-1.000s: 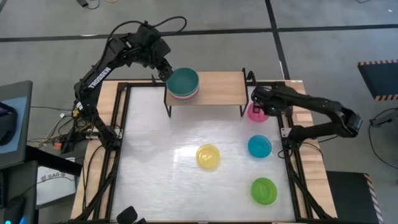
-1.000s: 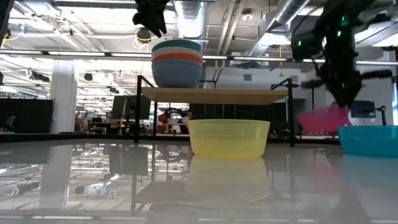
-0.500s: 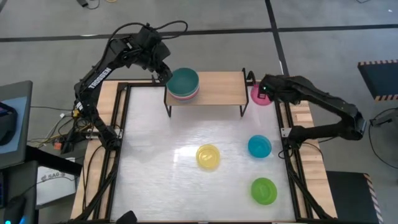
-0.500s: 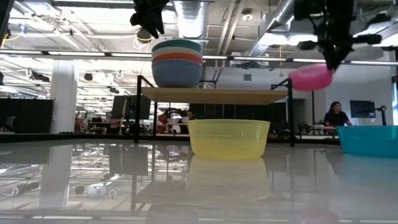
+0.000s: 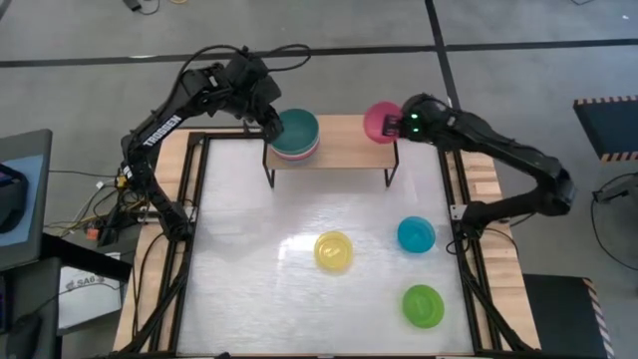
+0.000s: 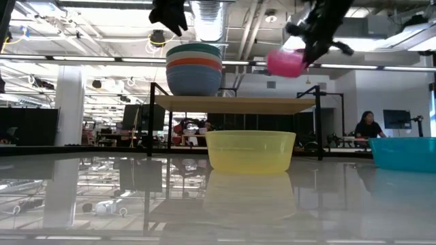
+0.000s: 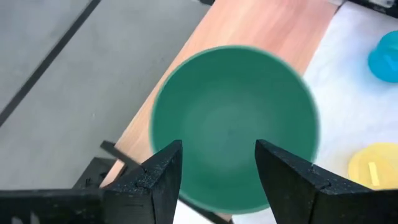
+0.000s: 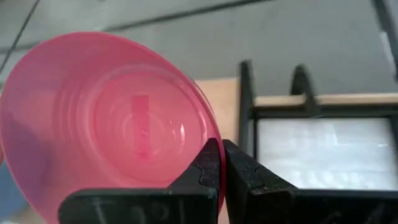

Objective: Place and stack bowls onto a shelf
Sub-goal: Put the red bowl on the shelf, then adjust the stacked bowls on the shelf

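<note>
Bowls on the shelf and counter

A stack of bowls [image 5: 294, 135] sat on the shelf's [image 5: 349, 145] left end, at the counter's [image 5: 249, 229] far edge. Another bowl [image 5: 379, 122] hung tilted above the shelf's right end. Three bowls lay before the shelf: one [image 5: 334, 250] centre, two [image 5: 416, 234] [image 5: 423, 305] right.

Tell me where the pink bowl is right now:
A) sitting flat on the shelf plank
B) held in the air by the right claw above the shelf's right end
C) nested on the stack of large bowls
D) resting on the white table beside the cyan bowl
B: the right claw pinches the rim of the pink bowl, which hangs tilted in the air above the right end of the shelf, clear of the plank.
</note>
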